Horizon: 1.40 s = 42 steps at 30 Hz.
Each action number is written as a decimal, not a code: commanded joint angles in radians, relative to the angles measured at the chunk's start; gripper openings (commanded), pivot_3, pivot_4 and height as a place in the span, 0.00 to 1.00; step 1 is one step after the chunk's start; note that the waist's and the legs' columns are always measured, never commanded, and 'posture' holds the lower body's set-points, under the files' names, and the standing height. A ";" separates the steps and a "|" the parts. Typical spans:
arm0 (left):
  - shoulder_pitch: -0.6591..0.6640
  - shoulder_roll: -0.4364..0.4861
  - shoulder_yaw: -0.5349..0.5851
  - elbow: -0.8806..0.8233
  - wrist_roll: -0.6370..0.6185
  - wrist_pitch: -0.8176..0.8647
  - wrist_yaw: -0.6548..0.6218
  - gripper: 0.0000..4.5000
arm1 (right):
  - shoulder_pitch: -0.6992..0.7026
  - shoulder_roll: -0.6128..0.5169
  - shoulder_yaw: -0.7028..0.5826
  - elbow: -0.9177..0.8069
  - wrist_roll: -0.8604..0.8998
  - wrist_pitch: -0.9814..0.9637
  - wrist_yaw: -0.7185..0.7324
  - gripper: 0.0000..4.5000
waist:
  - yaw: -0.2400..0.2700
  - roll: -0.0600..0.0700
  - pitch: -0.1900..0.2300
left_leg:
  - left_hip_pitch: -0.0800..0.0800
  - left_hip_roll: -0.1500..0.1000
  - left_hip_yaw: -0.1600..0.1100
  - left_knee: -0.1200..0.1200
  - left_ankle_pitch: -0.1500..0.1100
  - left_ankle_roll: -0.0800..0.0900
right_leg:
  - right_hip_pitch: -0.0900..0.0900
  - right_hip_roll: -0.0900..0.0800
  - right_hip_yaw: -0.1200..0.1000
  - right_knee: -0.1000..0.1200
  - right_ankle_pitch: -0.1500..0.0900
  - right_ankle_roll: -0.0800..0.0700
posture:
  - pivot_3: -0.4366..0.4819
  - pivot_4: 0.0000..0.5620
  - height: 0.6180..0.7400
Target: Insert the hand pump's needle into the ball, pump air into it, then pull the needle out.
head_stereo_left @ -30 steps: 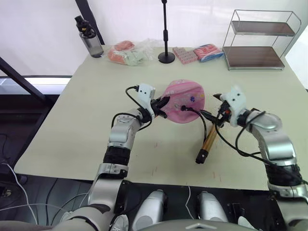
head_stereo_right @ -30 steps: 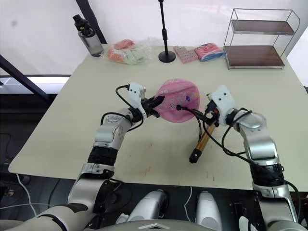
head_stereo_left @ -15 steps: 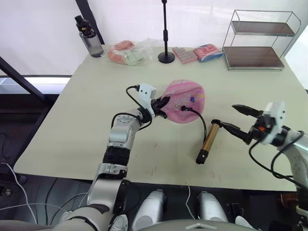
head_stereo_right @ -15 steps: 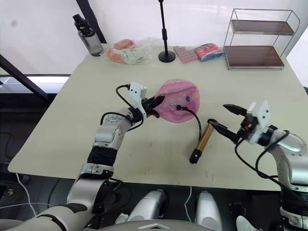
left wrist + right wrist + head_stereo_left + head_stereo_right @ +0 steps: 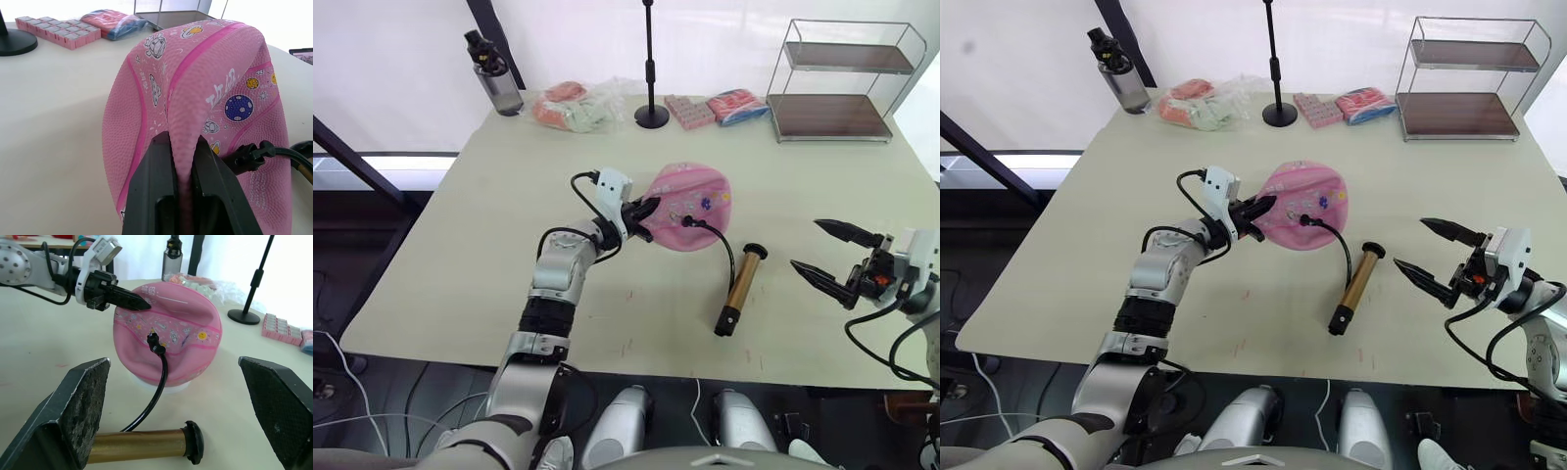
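Meanwhile, the left gripper [image 5: 644, 211] pinches the limp ball [image 5: 690, 206] mid-table, needle [image 5: 155, 343] seated; the right gripper [image 5: 1425, 249] hangs open, apart from the hand pump [image 5: 740, 289]. A tugged hose could unseat it.

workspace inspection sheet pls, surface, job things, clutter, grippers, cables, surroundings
surface: pale table, a few small reddish marks near the front edge.
job's things: the ball is pink, partly deflated and folded; the hand pump lies on the table beside it; its hose runs to the needle, which sits in the ball.
clutter: along the far edge, a bottle, a plastic bag, a black stand, a pink block strip, a red and blue packet, a wire shelf.
grippers: left gripper pinches a fold of the ball; right gripper is open, off to the side of the pump.
cables: black cables on both wrists.
surroundings: white backdrop, dark floor.
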State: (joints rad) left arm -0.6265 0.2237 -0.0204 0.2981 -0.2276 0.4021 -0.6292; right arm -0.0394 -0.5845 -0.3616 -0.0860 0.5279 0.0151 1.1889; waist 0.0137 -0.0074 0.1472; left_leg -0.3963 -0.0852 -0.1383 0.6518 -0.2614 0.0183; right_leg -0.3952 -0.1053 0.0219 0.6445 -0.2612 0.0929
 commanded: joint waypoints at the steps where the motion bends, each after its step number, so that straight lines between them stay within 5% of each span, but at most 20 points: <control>1: -0.003 0.005 -0.033 -0.023 0.001 0.027 -0.026 0.18 | 0.010 -0.010 -0.009 -0.009 0.037 -0.030 0.020 1.00 | 0.000 0.000 0.000 | 0.000 0.000 0.000 0.000 0.000 0.000 | 0.000 0.000 0.000 0.000 0.000 0.000 | 0.48 0.27 0.96; 9: -0.019 0.040 -0.034 -0.119 -0.016 0.071 -0.056 0.96 | 0.016 -0.009 0.000 -0.007 0.060 -0.032 0.032 1.00 | -0.001 0.000 0.001 | 0.000 0.000 0.000 0.001 0.000 0.000 | 0.000 0.000 0.000 0.001 0.000 0.000 | 0.48 0.27 0.96; 10: -0.021 0.047 -0.031 -0.140 -0.023 0.084 -0.060 0.98 | 0.016 -0.009 0.000 -0.007 0.061 -0.031 0.033 1.00 | -0.001 0.000 0.002 | 0.000 0.000 0.000 0.001 0.000 0.000 | 0.000 0.000 0.000 0.001 0.000 0.000 | 0.48 0.27 0.96; 22: -0.047 0.124 -0.022 -0.416 -0.143 0.276 -0.115 0.98 | 0.031 0.001 -0.001 -0.004 0.069 -0.048 0.048 1.00 | -0.002 0.000 0.006 | 0.000 0.000 0.000 0.001 0.000 0.000 | -0.001 0.000 0.001 0.001 0.000 0.000 | 0.48 0.27 0.96; 32: -0.002 0.182 -0.135 -0.638 -0.282 0.518 -0.180 0.98 | 0.097 -0.031 -0.035 0.013 0.078 -0.087 0.093 1.00 | -0.002 0.000 0.006 | 0.000 0.001 0.001 0.002 0.000 0.000 | -0.001 0.000 0.001 0.002 0.000 0.000 | 0.48 0.27 0.96; 42: 0.094 0.162 -0.342 -0.615 -0.218 0.566 -0.114 0.98 | 0.163 -0.109 -0.093 0.082 0.096 -0.122 0.174 1.00 | -0.002 0.000 0.006 | 0.002 0.001 0.003 0.003 0.000 0.000 | -0.001 0.000 0.005 0.008 0.000 0.000 | 0.48 0.27 0.96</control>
State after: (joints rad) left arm -0.5379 0.4003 -0.3321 -0.2997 -0.4538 0.9686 -0.7544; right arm 0.1139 -0.6723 -0.4140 0.0073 0.5891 -0.0962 1.3369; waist 0.0121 -0.0074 0.1536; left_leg -0.3940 -0.0847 -0.1349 0.6552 -0.2609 0.0180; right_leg -0.3957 -0.1050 0.0265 0.6526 -0.2612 0.0924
